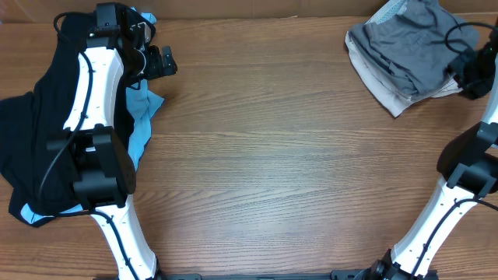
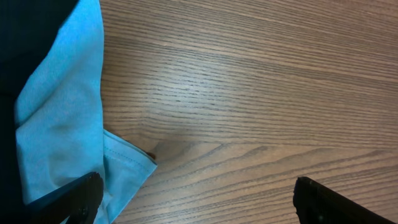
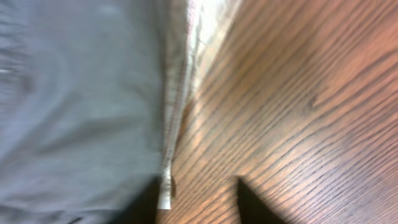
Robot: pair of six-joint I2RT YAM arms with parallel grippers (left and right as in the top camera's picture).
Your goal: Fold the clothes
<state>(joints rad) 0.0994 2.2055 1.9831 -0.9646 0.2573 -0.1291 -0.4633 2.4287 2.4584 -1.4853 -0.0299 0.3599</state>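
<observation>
The left gripper (image 2: 199,204) hovers with its jaws spread wide over the brown wood-grain table (image 1: 272,171), just beside a crumpled light-blue knit garment (image 2: 59,118) that lies against a large black garment (image 1: 31,132). At the table's far right corner, the right gripper (image 3: 198,208) sits at the hem of the folded mid-grey woven shorts (image 1: 412,47), which are stacked on a beige piece (image 1: 389,99). Its jaws are still closing and do not yet grip the cloth.

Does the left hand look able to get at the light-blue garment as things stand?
Likely yes: the left hand is open over the table, and the light-blue garment has its hem lying uncovered right beside one finger.
</observation>
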